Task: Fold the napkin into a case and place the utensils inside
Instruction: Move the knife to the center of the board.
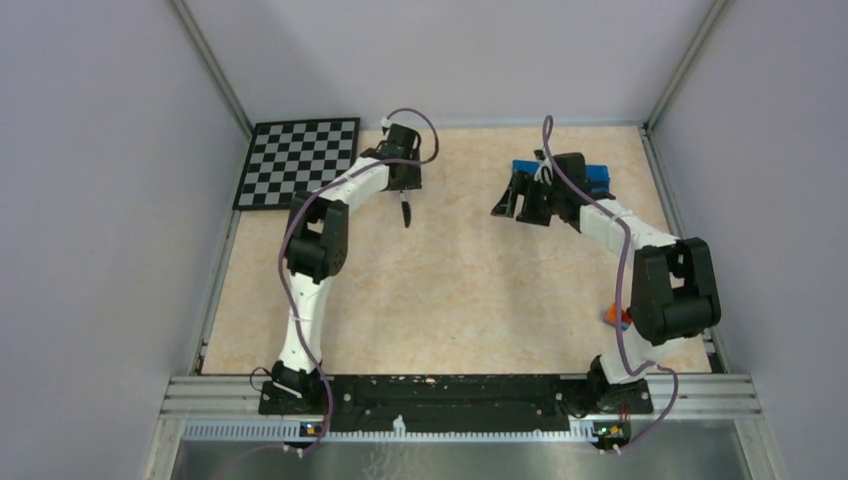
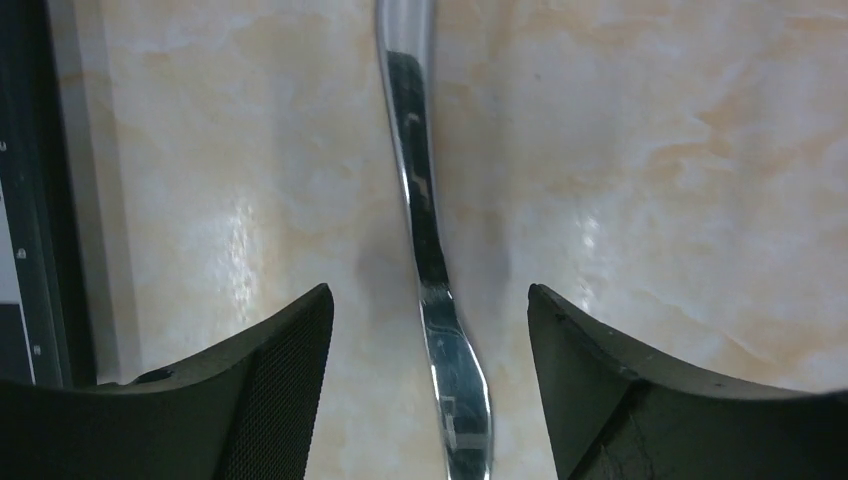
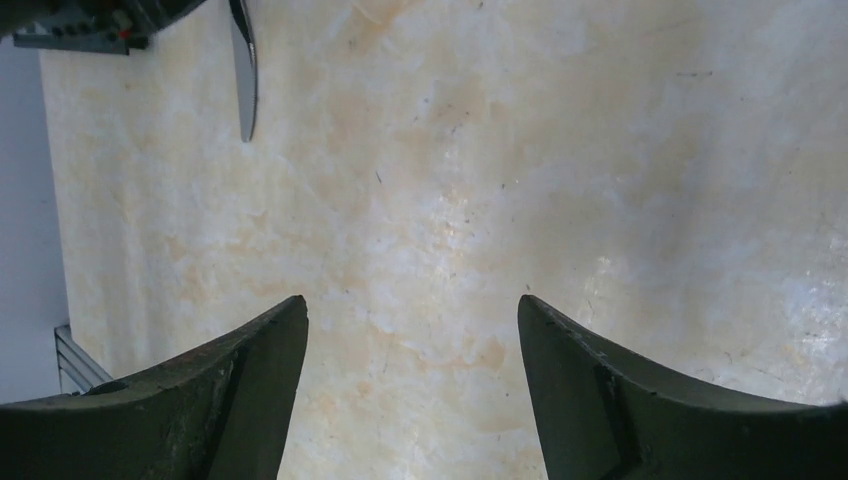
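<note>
One of the utensils (image 2: 428, 250), a slim shiny metal piece, lies flat on the table; I cannot tell fork from knife. My left gripper (image 2: 430, 292) straddles it, open, with both fingers clear of the metal. From above the same utensil (image 1: 406, 212) pokes out below the left gripper (image 1: 405, 190), and its pointed end (image 3: 243, 85) also shows in the right wrist view. The bright blue napkin (image 1: 597, 175) lies at the back right, mostly hidden under the right arm. My right gripper (image 3: 410, 305) hangs open over bare table, also seen from above (image 1: 510, 205). A second utensil is not in view.
A black-and-white checkerboard (image 1: 300, 160) lies at the back left corner. A small orange object (image 1: 615, 316) sits by the right arm's elbow. Metal rails (image 1: 215, 270) and grey walls border the beige marbled tabletop (image 1: 460, 290).
</note>
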Controlling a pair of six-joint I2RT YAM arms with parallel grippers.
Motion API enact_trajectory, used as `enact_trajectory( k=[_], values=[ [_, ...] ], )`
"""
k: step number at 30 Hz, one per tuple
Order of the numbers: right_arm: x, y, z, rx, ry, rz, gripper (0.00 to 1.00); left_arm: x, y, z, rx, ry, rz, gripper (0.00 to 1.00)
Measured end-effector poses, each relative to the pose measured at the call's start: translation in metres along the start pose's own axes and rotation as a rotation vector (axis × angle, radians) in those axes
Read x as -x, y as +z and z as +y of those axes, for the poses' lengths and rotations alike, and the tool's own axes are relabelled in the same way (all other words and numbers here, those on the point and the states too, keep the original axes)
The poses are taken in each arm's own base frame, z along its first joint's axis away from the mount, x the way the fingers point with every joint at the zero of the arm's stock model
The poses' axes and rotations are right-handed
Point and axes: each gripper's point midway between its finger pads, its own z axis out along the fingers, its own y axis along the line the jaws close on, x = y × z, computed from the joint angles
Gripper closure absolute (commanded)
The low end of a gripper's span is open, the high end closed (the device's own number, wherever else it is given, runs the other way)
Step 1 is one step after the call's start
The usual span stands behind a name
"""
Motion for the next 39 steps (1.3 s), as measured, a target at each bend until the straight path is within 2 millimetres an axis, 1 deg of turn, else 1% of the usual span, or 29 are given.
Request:
enact_trajectory(
  k=[2, 4, 6, 7, 10, 11, 12, 13, 16, 19, 22, 25, 27, 30, 32, 35, 36, 37, 38, 39],
  values=[
    [-0.009, 0.002, -0.002, 0.001, 0.002, 0.018, 0.25, -0.003, 0.021, 0.010, 0.055, 0.022, 0.032, 0.29],
    [-0.016, 0.001, -0.004, -0.004, 0.006, 0.025, 0.25, -0.007, 0.034, 0.015, 0.085, 0.039, 0.048, 0.33],
    [-0.021, -0.002, -0.006, -0.006, 0.007, 0.027, 0.25, 0.002, 0.035, 0.013, 0.087, 0.049, 0.035, 0.39],
    [-0.023, -0.003, -0.006, -0.006, 0.007, 0.026, 0.25, 0.005, 0.036, 0.012, 0.087, 0.052, 0.031, 0.44],
    [-0.022, -0.008, -0.004, -0.002, 0.001, 0.013, 0.25, 0.015, 0.042, 0.008, 0.088, 0.058, 0.019, 0.64],
    [-0.021, -0.010, -0.002, 0.002, -0.003, 0.005, 0.25, 0.014, 0.045, 0.007, 0.089, 0.058, 0.022, 0.67],
    [-0.018, -0.011, 0.000, 0.007, -0.007, -0.004, 0.25, 0.012, 0.048, 0.008, 0.091, 0.062, 0.030, 0.68],
    [-0.017, -0.013, 0.002, 0.013, -0.010, -0.010, 0.25, 0.008, 0.051, 0.009, 0.098, 0.061, 0.040, 0.71],
    [-0.013, -0.018, 0.007, 0.027, -0.018, -0.025, 0.25, 0.005, 0.050, 0.009, 0.100, 0.060, 0.051, 0.81],
    [-0.014, -0.020, 0.009, 0.038, -0.024, -0.034, 0.25, 0.001, 0.047, 0.009, 0.096, 0.070, 0.050, 0.88],
    [-0.024, -0.022, 0.010, 0.045, -0.024, -0.021, 0.25, -0.009, 0.039, 0.010, 0.099, 0.090, 0.073, 0.93],
    [-0.044, -0.019, 0.014, 0.052, -0.033, 0.020, 0.25, -0.027, 0.024, 0.014, 0.104, 0.110, 0.112, 0.99],
    [-0.061, -0.016, 0.021, 0.059, -0.052, 0.057, 0.25, -0.045, 0.008, 0.016, 0.110, 0.128, 0.152, 1.00],
    [-0.088, -0.014, 0.037, 0.076, -0.094, 0.107, 0.25, -0.081, -0.021, 0.013, 0.111, 0.132, 0.214, 1.00],
    [-0.106, -0.015, 0.045, 0.086, -0.115, 0.140, 0.25, -0.111, -0.046, 0.013, 0.122, 0.114, 0.274, 1.00],
    [-0.130, -0.017, 0.055, 0.097, -0.145, 0.179, 0.24, -0.156, -0.083, 0.014, 0.126, -0.001, 0.362, 1.00],
    [-0.136, -0.018, 0.058, 0.102, -0.149, 0.187, 0.24, -0.168, -0.094, 0.015, 0.122, -0.053, 0.391, 1.00],
    [-0.150, -0.021, 0.063, 0.120, -0.160, 0.204, 0.24, -0.181, -0.106, 0.017, 0.116, -0.119, 0.421, 1.00],
    [-0.154, -0.022, 0.064, 0.126, -0.163, 0.210, 0.24, -0.194, -0.117, 0.019, 0.113, -0.189, 0.454, 1.00],
    [-0.162, -0.024, 0.069, 0.155, -0.162, 0.215, 0.25, -0.205, -0.127, 0.020, 0.108, -0.248, 0.485, 1.00]
  ],
)
